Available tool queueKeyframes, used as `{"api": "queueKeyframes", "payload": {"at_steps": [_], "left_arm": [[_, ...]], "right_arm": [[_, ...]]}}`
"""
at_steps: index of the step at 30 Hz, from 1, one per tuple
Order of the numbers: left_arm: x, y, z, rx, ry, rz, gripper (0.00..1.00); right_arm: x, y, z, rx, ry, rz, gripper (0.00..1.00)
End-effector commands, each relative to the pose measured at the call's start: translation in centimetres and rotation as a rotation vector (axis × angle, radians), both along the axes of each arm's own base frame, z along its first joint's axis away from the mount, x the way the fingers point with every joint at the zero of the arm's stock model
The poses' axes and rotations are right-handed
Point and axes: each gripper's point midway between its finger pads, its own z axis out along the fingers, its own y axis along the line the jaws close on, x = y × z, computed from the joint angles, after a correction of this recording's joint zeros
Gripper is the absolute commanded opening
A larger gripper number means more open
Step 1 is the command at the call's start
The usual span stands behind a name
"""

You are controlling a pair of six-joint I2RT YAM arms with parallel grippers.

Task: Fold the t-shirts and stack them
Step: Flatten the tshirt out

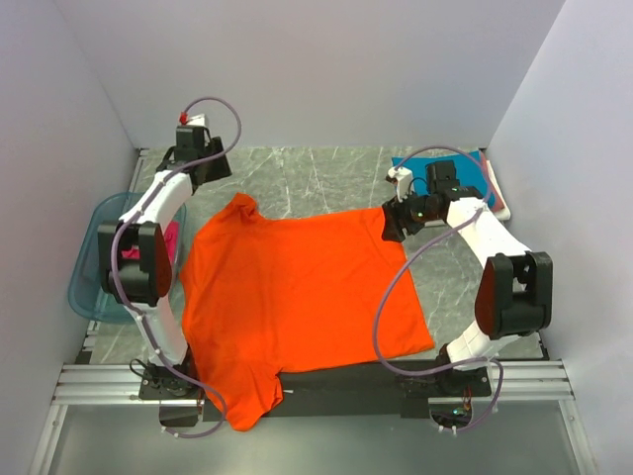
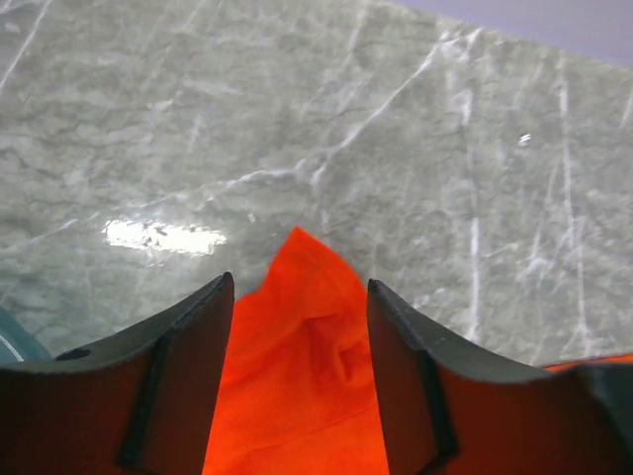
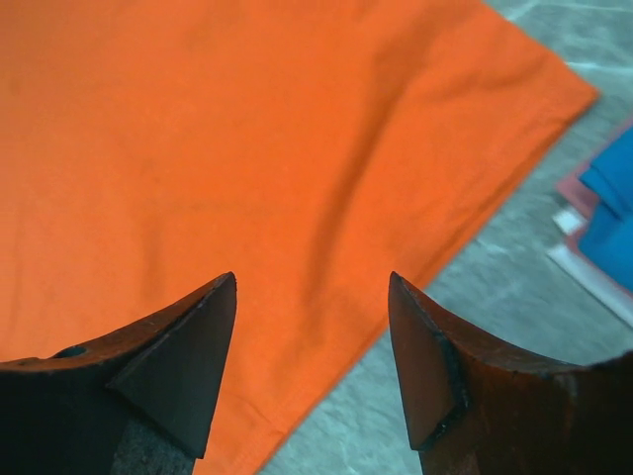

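Left gripper [image 2: 300, 282] fingers fill the bottom of the left wrist view. They stand apart, with the far sleeve tip of the orange t-shirt [image 2: 297, 376] showing in the gap, and neither pad is seen pressing the cloth. Right gripper [image 3: 312, 277] is likewise spread wide and holds nothing. It hovers at the shirt's far right hem corner, one finger over the cloth and the other over the bare table [image 3: 495, 297].

Count from the top view:
- Arms: 2, one on each side of the orange t-shirt [image 1: 297, 297].
- Grippers: 2. The left gripper [image 1: 203, 163] is just beyond the far left sleeve, and the right gripper [image 1: 396, 218] is at the far right corner.
- Spread shirts: 1, the orange one. It lies flat on the grey marble table [image 1: 326, 178] with its hem to the right. Its near sleeve drapes over the aluminium rail [image 1: 326, 378].
- Tubs: 1, a translucent blue tub [image 1: 89, 267] just left of the orange shirt. One magenta cloth [image 1: 170, 242] shows inside it.
- Stacks: 1, beyond the orange shirt's far right corner. A teal t-shirt [image 1: 465, 173] is on top, with pink [image 3: 579, 183] and white [image 3: 584, 262] edges beneath. That makes three colours (I cannot tell the exact number of pieces).
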Motion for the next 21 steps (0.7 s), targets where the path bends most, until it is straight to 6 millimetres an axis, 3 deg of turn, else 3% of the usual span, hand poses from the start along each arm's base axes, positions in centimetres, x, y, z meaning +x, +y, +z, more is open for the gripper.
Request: {"api": "queueKeyframes", "payload": {"at_steps": [1,5,9,11,21], "left_arm": [[-2.0,0.3,-5.1,-0.051,0.200,-0.038,0.58],[-2.1,0.5,-8.3,-0.068,0.286,-0.046,0.47],[-1.0,0.4,-9.9,-0.076,0.316,-0.063,0.42],[-1.3,0.0,-11.6,-0.084,0.371,-0.090,0.41],[-1.9,-0.8,-13.9,-0.090,0.430,-0.126,0.42]], "right_arm": [[0.1,1.5,0.9,0.071,0.011,0.028,0.69],[-0.1,1.7,0.7,0.091,0.012,0.024,0.69],[-0.4,1.7,0.4,0.092,0.023,0.025,0.68],[-0.6,1.7,0.2,0.090,0.023,0.025,0.68],[-0.5,1.8,0.0,0.102,0.036,0.025,0.68]]}}
